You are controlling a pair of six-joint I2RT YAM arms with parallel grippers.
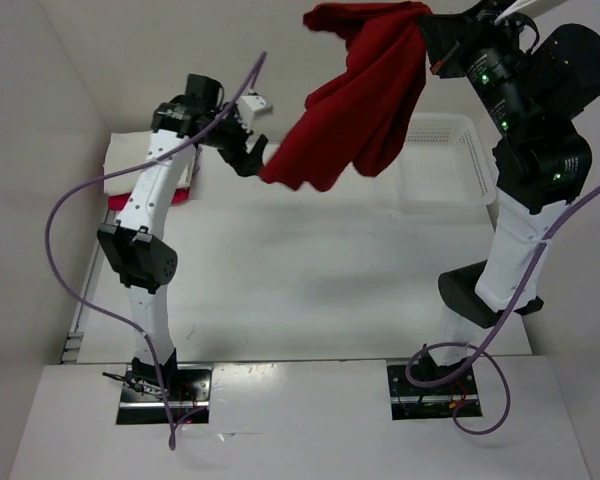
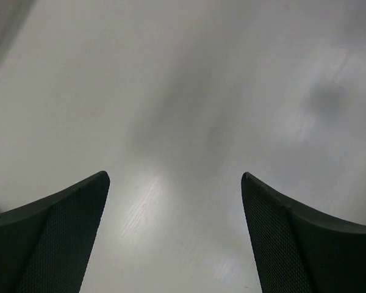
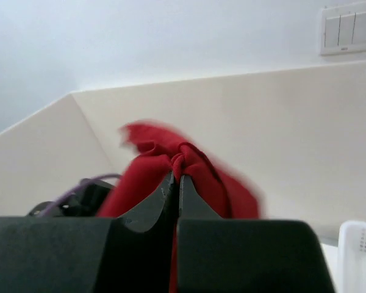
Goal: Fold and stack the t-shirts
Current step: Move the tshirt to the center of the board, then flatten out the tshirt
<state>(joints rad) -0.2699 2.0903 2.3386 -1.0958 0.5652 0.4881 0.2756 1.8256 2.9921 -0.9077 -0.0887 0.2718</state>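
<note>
A dark red t-shirt [image 1: 355, 100] hangs in the air over the back of the table, held up at its top by my right gripper [image 1: 430, 40], which is shut on a bunched fold of the red cloth [image 3: 171, 165]. The shirt's lower edge dangles down and to the left. My left gripper [image 1: 248, 152] is open right beside that lower edge, with nothing between its fingers [image 2: 61, 232]; its wrist view shows only bare table. A stack of folded shirts, cream white [image 1: 130, 160] above magenta-pink [image 1: 180, 196], lies at the back left, partly behind the left arm.
A white plastic lattice basket [image 1: 450, 165] stands at the back right, below and behind the hanging shirt. Low white walls enclose the table on the left and back. A purple cable [image 1: 70, 250] loops out from the left arm.
</note>
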